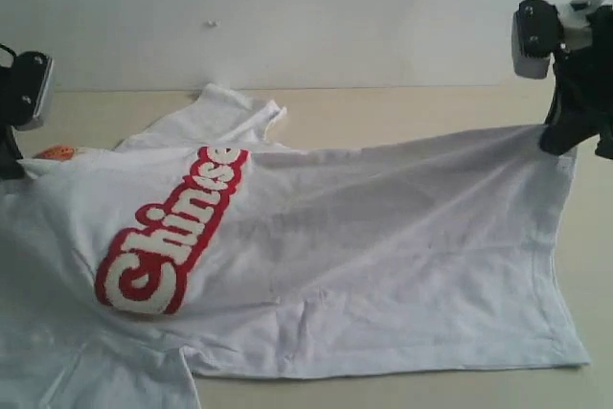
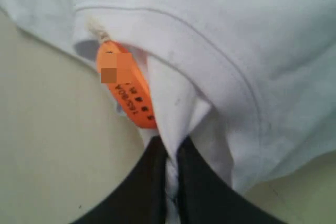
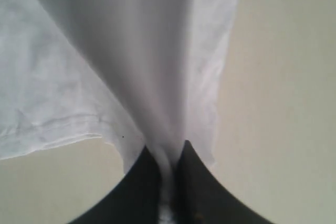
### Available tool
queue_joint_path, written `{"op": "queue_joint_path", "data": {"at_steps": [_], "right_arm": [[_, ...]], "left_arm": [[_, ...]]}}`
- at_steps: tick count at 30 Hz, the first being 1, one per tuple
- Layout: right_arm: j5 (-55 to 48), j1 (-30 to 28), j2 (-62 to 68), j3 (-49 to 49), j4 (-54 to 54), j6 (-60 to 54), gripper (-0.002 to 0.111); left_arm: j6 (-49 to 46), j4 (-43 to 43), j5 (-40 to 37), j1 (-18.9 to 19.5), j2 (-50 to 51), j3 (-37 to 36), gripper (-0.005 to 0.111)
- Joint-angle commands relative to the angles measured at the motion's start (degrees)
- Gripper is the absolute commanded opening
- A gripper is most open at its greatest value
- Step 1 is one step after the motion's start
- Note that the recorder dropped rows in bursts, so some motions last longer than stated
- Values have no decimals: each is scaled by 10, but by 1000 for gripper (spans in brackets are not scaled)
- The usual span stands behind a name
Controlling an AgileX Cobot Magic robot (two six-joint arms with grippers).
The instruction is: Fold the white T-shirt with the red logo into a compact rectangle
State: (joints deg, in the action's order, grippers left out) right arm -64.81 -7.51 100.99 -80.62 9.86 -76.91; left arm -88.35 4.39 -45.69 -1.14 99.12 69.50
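White T-shirt (image 1: 383, 237) lies spread across the light wooden table (image 1: 402, 107) in the exterior view, stretched between the two arms with its upper edge lifted off the surface. The red logo (image 1: 172, 237) runs diagonally over the left part of the cloth, its fuzzy white letters facing up. A short sleeve (image 1: 235, 112) lies flat on the table behind the logo. At the left edge the left gripper (image 1: 8, 162) holds the shirt beside the orange tag (image 1: 56, 152). On the right, the right gripper (image 1: 565, 136) pinches the far upper corner of the shirt near the hem, and the fabric hangs taut from it down to the table. The lower right corner rests flat on the wood.

In the left wrist view, the left gripper's (image 2: 170, 148) black fingers (image 2: 147, 182) are clamped on a fold of white cloth, with the fabric squeezed between them. The orange tag (image 2: 128, 93), printed with small dark characters, hangs from the stitched neckline just beside the fingertips. The table shows below the cloth.

In the right wrist view, the right gripper's (image 3: 167, 153) dark fingers (image 3: 202, 187) are pressed together on a gathered ridge of the shirt, which fans out away from them. A stitched hem (image 3: 52, 140) edges the cloth over the pale table.
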Motion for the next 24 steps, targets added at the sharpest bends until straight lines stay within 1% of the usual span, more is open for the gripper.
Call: {"op": "queue_joint_path", "data": {"at_steps": [1,2,4,9,13,16,20,24], "right_arm": [[-19,-1,-69,-4,7,1,0],[-13,-1,-90,-4,14,1,0],[-5,-2,-119,-4,22,4,0],[3,-2,-164,-4,43,18,0],[-6,-2,-199,-4,129,-4,0],[-22,-2,-216,-4,163,7,0],[-24,-2,-230,-4,168,64,0],[-4,-2,-251,-4,206,67,0]], "left_arm": [[46,-3,-9,35,-82,0,0],[67,1,-8,49,-109,0,0],[82,17,-2,60,-138,0,0],[129,16,4,63,-187,0,0],[154,7,4,63,-226,0,0],[216,-36,4,67,-260,0,0],[354,-99,6,86,-294,0,0],[432,-149,7,87,-322,0,0]]}}
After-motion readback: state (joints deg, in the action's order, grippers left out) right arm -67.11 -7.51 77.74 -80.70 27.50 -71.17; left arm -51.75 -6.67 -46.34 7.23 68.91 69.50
